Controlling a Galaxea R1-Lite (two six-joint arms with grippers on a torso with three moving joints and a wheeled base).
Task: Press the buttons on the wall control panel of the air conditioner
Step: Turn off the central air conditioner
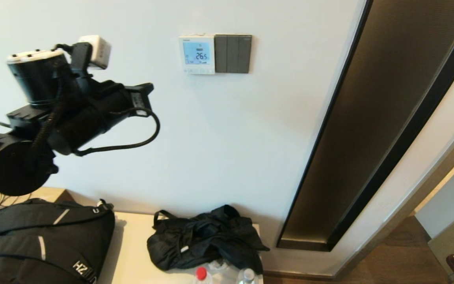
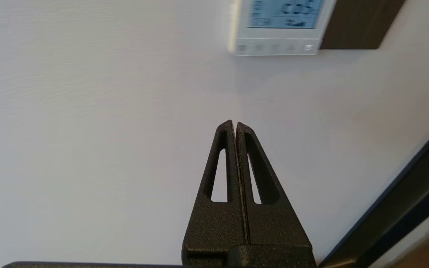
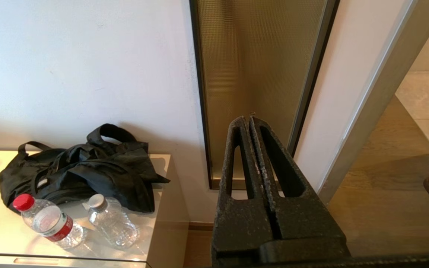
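The white air conditioner control panel (image 1: 197,54) hangs on the wall, its blue screen lit and reading 26.5, with a row of small buttons (image 1: 198,71) along its lower edge. In the left wrist view the panel (image 2: 279,26) and its buttons (image 2: 274,47) lie ahead of the fingertips. My left gripper (image 1: 147,90) is raised at the left, below and left of the panel, apart from the wall. It is shut and empty (image 2: 234,123). My right gripper (image 3: 248,119) is shut and empty, held low near the door frame, out of the head view.
A dark triple switch plate (image 1: 233,54) adjoins the panel's right side. A dark glass strip (image 1: 369,138) runs down the wall on the right. Below, a cabinet top (image 1: 132,244) bears a black backpack (image 1: 41,240), a black bag (image 1: 203,240) and two water bottles (image 1: 201,274).
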